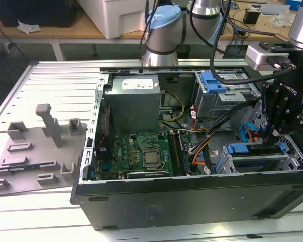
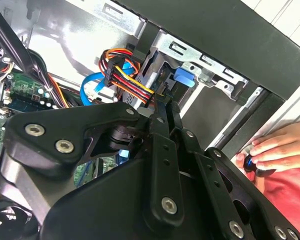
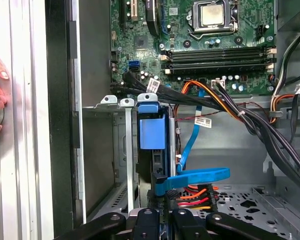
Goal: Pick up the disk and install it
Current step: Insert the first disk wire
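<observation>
The disk (image 3: 152,134) looks mostly in, standing on edge in the drive cage (image 3: 121,150) of the open PC case. The gripper (image 3: 164,216) is right at its near end. I can't tell if it's clamped or loose, or whether the disk is fully seated.

Disk (image 3: 152,132) stands on edge in the metal drive cage (image 3: 128,150). In the first wrist view it's seen edge-on, w/ a blue plastic rail across the facing edge and the dark body beneath. It's upright, parallel w/ the cage dividers and just beside one. A blue flat cable (image 3: 200,176) crosses its near end. In the exterior view the disk (image 1: 244,149) shows as a blue strip atop the cage, twd the exterior view's right.
</observation>
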